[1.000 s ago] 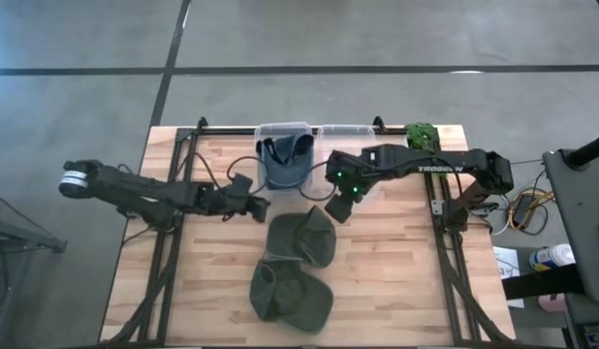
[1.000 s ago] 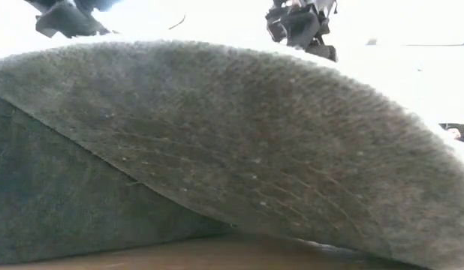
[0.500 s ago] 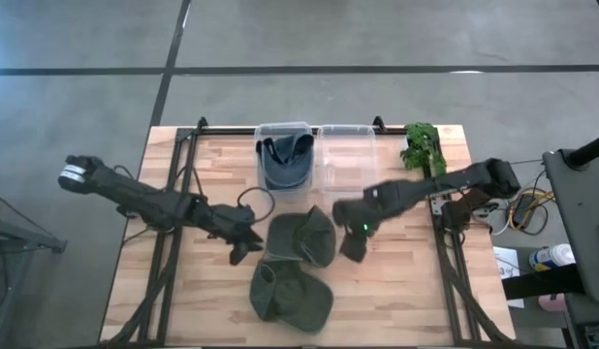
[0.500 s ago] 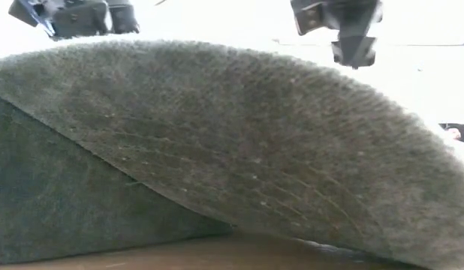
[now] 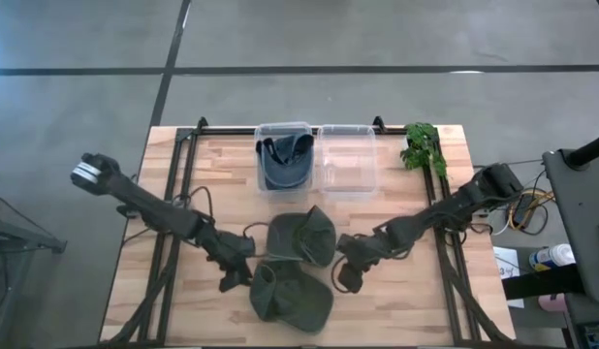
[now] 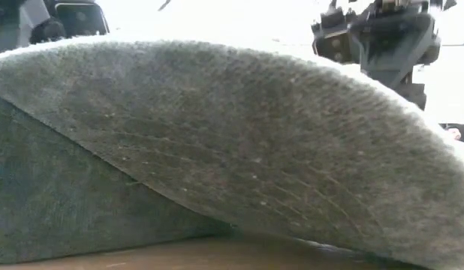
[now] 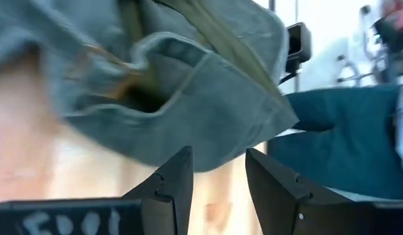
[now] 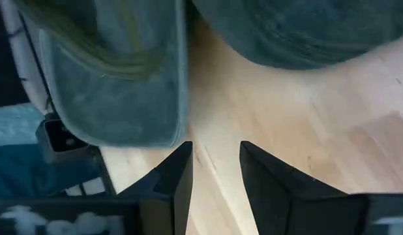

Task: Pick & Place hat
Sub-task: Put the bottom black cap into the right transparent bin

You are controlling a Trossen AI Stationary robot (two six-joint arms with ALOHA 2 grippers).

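Note:
Two olive-green hats lie on the wooden table: one at the middle (image 5: 301,237), one nearer the front edge (image 5: 290,294), crowns on the boards, their edges overlapping. The near hat fills the low view (image 6: 217,150). My left gripper (image 5: 232,278) stands open just left of the near hat, with that hat's rim (image 7: 188,85) ahead of its fingers. My right gripper (image 5: 345,278) stands open just right of the hats, over bare wood, with the near hat (image 8: 117,98) and the middle hat (image 8: 306,32) ahead of it. A third, blue hat (image 5: 285,160) sits in the left bin.
Two clear bins stand at the table's far edge: the left one (image 5: 263,136) holds the blue hat, the right one (image 5: 346,160) shows nothing inside. A green plant (image 5: 423,145) stands at the far right. Bare wood lies left and right of the hats.
Both grippers have swung toward the table's near edge and come down beside the hats. The left one went from the table's left middle to the near hat's left side, turning about as it went. The right one came from beside the bins to the hats' right side. The hats lie unmoved.

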